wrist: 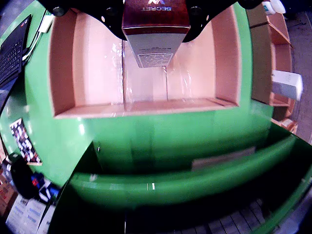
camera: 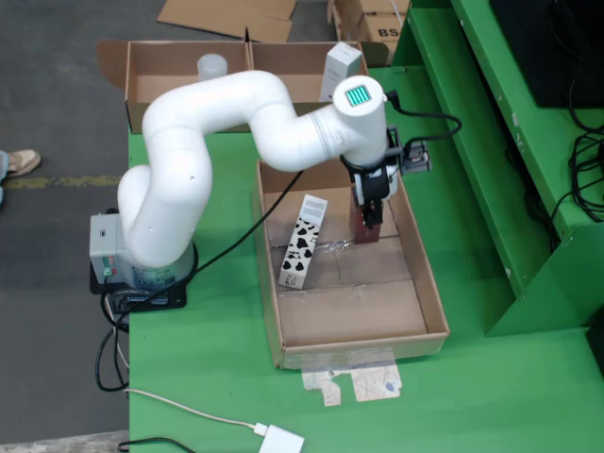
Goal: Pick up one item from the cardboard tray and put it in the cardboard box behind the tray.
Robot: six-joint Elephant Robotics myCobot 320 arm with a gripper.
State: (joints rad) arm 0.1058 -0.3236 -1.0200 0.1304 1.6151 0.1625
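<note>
A shallow cardboard tray (camera: 429, 283) lies on the green table. In it a cow-patterned carton (camera: 302, 243) leans near the left wall. By the tray's right wall my gripper (camera: 371, 203) is shut on an upright dark brown box (camera: 367, 226). In the wrist view the brown box (wrist: 156, 22) with a white barcoded end fills the top centre. It sits between my black fingers (wrist: 108, 14), over the tray floor (wrist: 146, 87). Whether its base touches the floor cannot be told. The cardboard box (camera: 151, 71) behind the tray holds a white bottle (camera: 212, 66) and a white carton (camera: 340, 68).
My white arm arches from its base (camera: 142, 260) at the table's left edge over the tray's back left corner. A green shelf frame (camera: 491, 142) rises to the right. Cables, tape scraps (camera: 354, 382) and a white adapter (camera: 281, 441) lie near the front.
</note>
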